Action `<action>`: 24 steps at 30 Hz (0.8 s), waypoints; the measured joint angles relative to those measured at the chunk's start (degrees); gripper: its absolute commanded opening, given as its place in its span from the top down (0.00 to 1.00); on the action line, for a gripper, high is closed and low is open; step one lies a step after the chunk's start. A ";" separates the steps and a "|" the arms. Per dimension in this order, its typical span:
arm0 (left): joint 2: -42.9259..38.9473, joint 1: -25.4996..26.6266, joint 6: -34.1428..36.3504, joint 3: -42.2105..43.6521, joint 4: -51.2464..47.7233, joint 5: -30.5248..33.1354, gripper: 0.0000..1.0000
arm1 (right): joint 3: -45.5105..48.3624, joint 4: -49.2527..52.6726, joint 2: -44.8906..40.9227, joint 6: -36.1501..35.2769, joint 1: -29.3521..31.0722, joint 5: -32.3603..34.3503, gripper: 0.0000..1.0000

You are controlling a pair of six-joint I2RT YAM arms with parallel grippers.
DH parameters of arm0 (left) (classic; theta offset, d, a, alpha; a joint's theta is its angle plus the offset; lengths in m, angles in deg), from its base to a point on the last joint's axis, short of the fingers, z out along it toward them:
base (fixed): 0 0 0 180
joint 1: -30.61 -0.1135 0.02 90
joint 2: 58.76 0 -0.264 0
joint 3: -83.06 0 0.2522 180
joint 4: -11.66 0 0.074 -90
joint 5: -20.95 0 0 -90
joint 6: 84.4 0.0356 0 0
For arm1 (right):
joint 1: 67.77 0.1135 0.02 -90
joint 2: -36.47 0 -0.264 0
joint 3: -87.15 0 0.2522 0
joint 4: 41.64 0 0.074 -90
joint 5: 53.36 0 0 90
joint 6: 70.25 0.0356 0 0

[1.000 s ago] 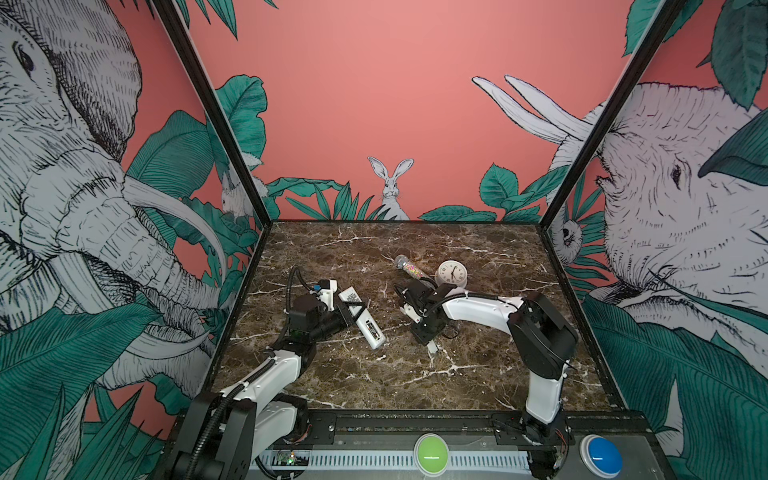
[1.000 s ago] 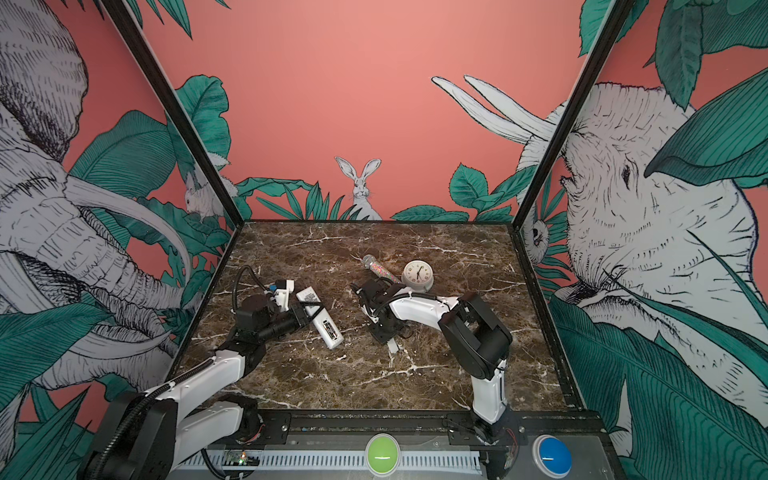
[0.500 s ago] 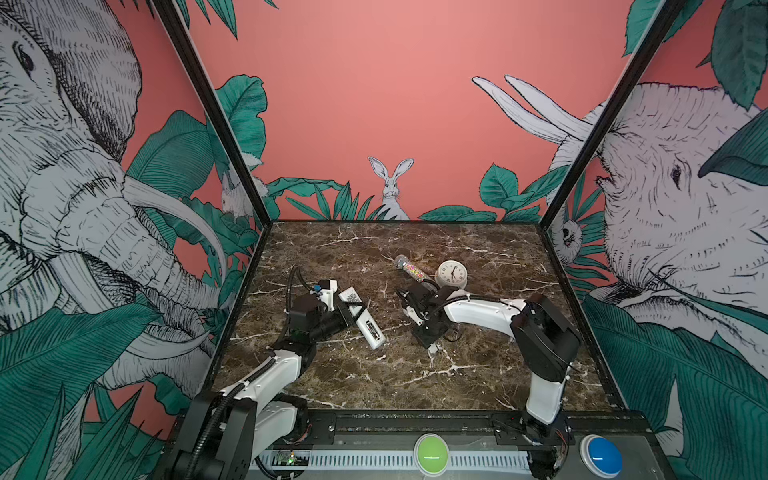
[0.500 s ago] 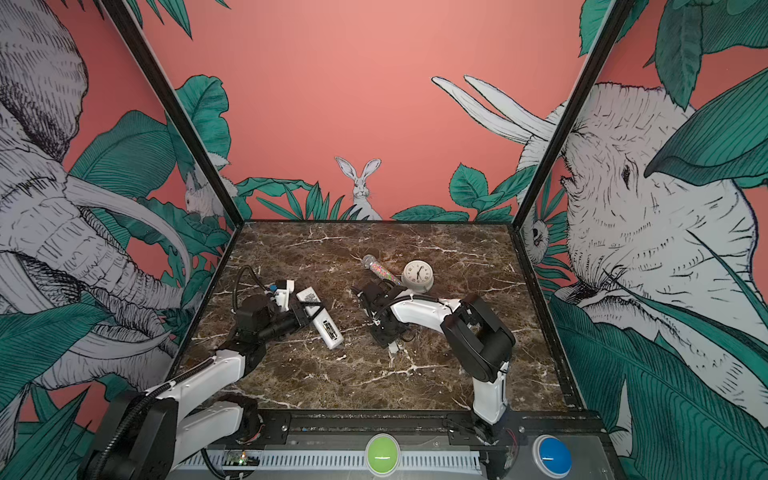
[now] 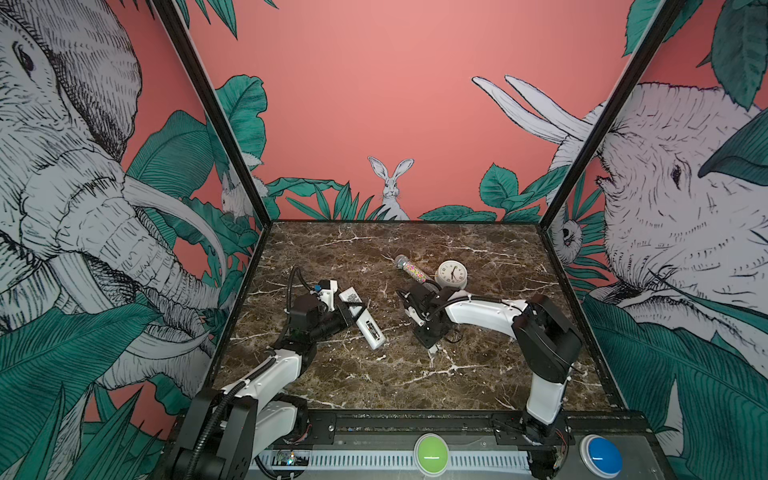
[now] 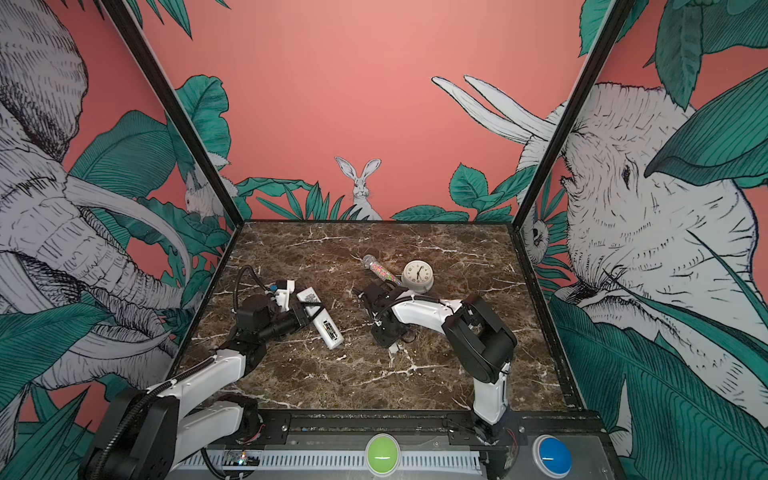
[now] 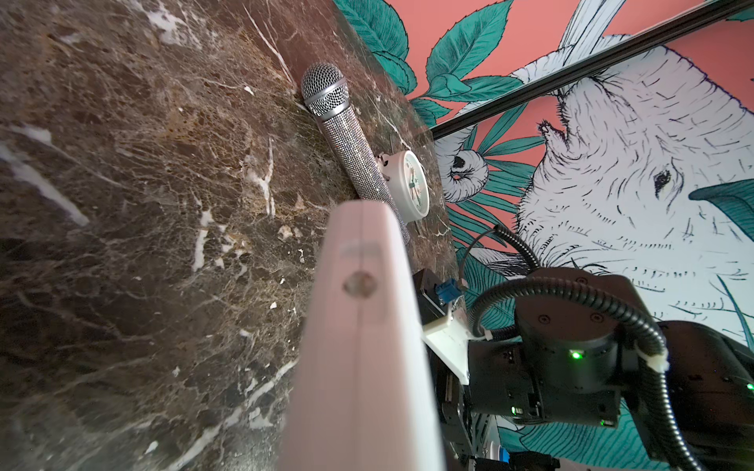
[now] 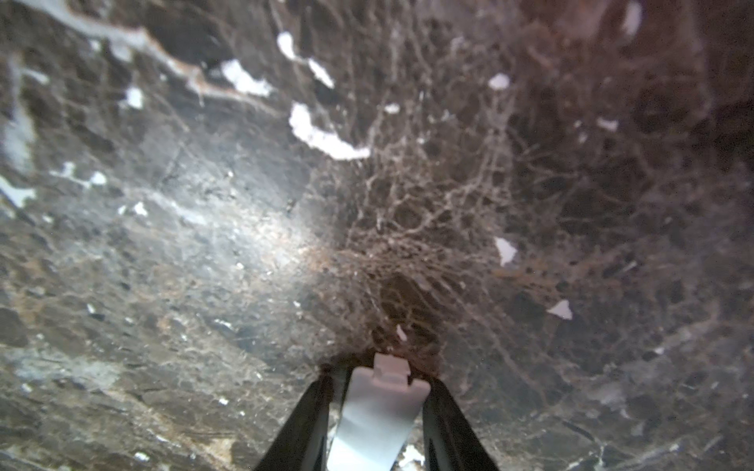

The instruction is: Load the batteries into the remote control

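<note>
White remote control (image 5: 371,329) clenched by left hand (image 5: 351,312); whether right hand (image 8: 379,377) grips cover (image 8: 375,412), unclear

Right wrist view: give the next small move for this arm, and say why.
Probably close the right gripper fully on the white cover piece: it sits between the jaws, tip by the table, with a sliver of gap seemingly left.

remote control (image 7: 359,346): blurred, cut off at edge | white cover (image 8: 379,407): cut off | microphone (image 7: 347,134): end hidden
</note>
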 measured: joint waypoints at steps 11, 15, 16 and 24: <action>-0.02 0.00 0.17 0.00 0.00 -0.02 1.00 | -0.22 0.02 0.20 0.22 0.00 -0.35 0.58; -0.02 0.00 0.20 0.00 0.00 -0.02 1.00 | -0.48 0.13 0.44 0.39 0.00 -0.33 0.61; -0.02 0.00 0.20 0.00 0.00 -0.02 1.00 | -0.48 0.13 0.44 0.39 0.00 -0.31 0.61; -0.02 0.00 0.24 0.22 0.00 0.00 1.00 | -0.48 -0.07 0.44 0.44 0.00 -0.15 0.70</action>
